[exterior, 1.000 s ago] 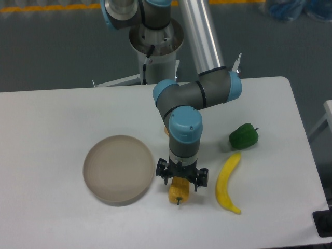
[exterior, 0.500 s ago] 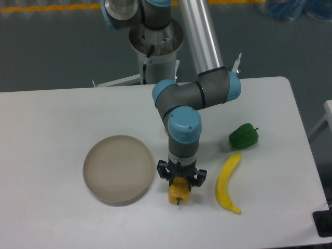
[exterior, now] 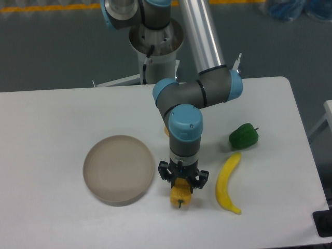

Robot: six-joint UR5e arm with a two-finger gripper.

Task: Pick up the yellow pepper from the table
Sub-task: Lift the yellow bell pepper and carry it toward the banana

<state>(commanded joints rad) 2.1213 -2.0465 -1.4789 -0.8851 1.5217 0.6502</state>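
Note:
The yellow pepper [exterior: 180, 194] is small and yellow-orange, with its dark stem pointing toward the table's front edge. It sits at the front middle of the white table [exterior: 52, 119]. My gripper [exterior: 182, 182] points straight down and its fingers are closed on the pepper's upper part. The arm's wrist hides the top of the pepper. I cannot tell whether the pepper touches the table.
A round beige plate [exterior: 119, 169] lies left of the gripper. A long curved yellow banana-like item [exterior: 228, 182] lies just right of it. A green bell pepper [exterior: 244, 136] sits further back right. A small orange thing [exterior: 166, 130] peeks out behind the arm.
The fingers have closed in from a wider spread onto the pepper. The gripper and pepper have shifted slightly right.

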